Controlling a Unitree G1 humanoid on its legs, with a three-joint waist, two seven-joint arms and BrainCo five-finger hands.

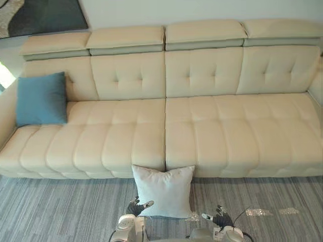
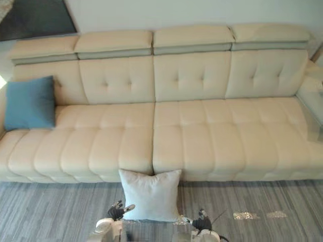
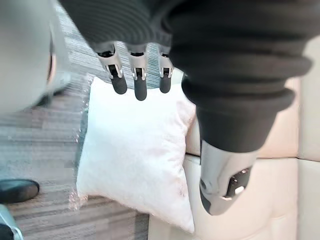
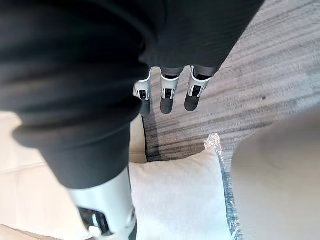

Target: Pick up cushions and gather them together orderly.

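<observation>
While the white cushion (image 1: pixel 164 191) leaned against the sofa (image 1: pixel 227 131), left hand (image 1: pixel 137 206) and right hand (image 1: pixel 219 218) flanked it, fingers (image 3: pixel 140 86) wide, empty.

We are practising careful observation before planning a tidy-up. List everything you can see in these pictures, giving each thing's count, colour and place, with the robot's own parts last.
sofa: one, cream, long, against the far wall
blue cushion: one, blue, upright on the seat at the sofa's left end, leaning on the backrest
white cushion: one, white, standing on the floor against the sofa's front, at the middle seam
carpet: one, grey striped, in front of the sofa
picture: one, dark, on the wall, upper left
shiny patches: two, silvery, on the carpet to the right
left hand: one, silver and dark, open, by the white cushion's lower left corner
right hand: one, silver and dark, open, by its lower right corner
</observation>
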